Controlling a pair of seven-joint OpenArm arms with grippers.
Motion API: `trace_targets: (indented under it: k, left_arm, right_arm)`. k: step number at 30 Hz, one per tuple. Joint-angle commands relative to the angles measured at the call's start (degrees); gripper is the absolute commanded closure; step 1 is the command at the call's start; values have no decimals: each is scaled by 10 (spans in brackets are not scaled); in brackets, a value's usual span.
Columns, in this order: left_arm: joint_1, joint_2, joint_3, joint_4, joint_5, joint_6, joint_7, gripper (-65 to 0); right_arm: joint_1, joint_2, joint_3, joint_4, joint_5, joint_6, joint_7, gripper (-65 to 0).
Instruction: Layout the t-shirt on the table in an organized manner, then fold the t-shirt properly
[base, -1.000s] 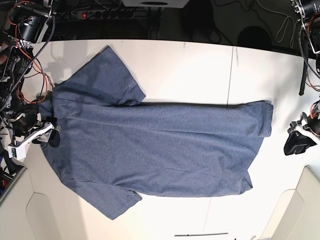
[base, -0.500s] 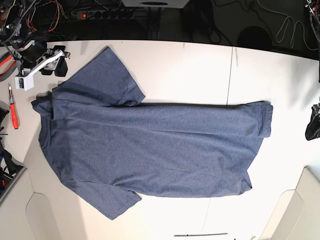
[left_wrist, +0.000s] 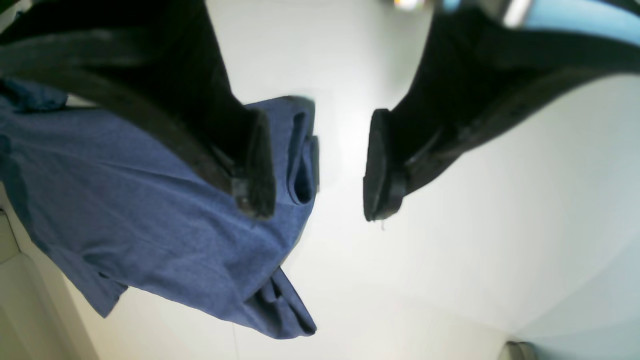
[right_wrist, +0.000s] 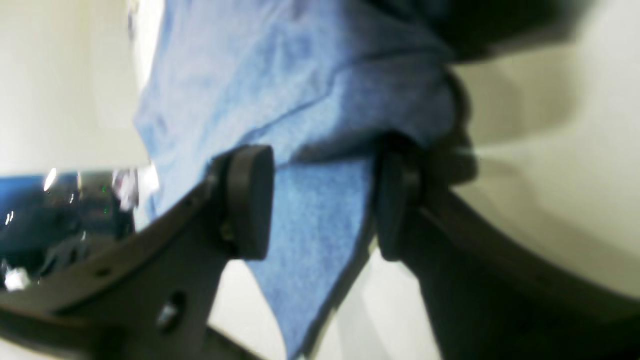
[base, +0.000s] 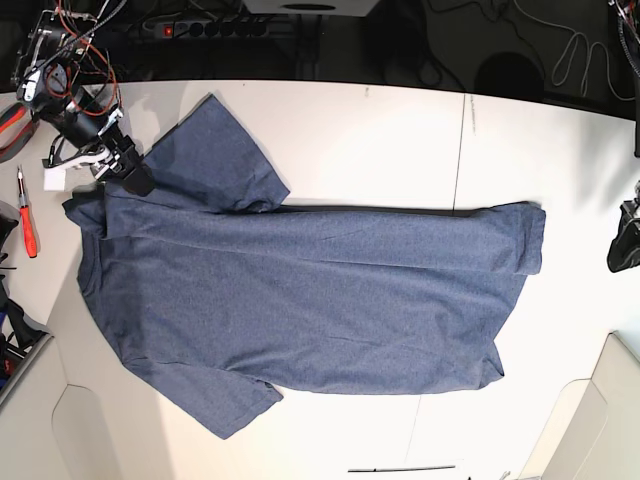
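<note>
The dark blue t-shirt (base: 310, 300) lies flat and sideways on the off-white table (base: 400, 130), collar end at the left, hem at the right, no lettering showing. My right gripper (base: 125, 165) is at the far-side sleeve and shoulder. In the right wrist view it (right_wrist: 322, 200) is open, with a fold of shirt fabric (right_wrist: 310, 215) between the pads. My left gripper (base: 625, 245) is at the table's right edge, apart from the hem. In the left wrist view it (left_wrist: 315, 212) is open and empty above the table, with the hem corner (left_wrist: 295, 165) beside one finger.
A red-handled screwdriver (base: 27, 215) lies at the left table edge. Lighter rounded panels sit at the near corners (base: 610, 410) (base: 40, 420). A power strip (base: 200, 25) and cables run behind the table. A thin dark seam (base: 462, 150) crosses the tabletop.
My right gripper moved from the collar side up off the shirt, then down onto the far sleeve and shoulder. My left gripper drew back to the table's right edge.
</note>
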Motion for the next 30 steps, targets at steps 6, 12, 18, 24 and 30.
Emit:
trace_targets:
  k: [6, 12, 18, 24, 30]
  left_arm:
    - [-4, -14, -4, 9, -13, -5, -9, -318]
    - [-5, -15, -4, 9, -18, -5, -8, -318]
    - [-5, -15, -4, 9, -24, -5, -5, -318]
    - [-5, -15, -4, 9, -35, -5, -5, -318]
    - [-6, -15, -4, 9, -34, -5, -5, -318]
  right_arm:
    - [-16, -33, -66, 4, 13, 7, -73, -163]
    - [-38, -40, -89, 79, 3, 8, -74, -44]
    - [-34, -40, -90, 218, -8, 8, -72, 0]
    - [36, -39, -125, 301, -87, 5, -33, 0]
    - [130, -39, -221, 242, -232, -1, 48, 0]
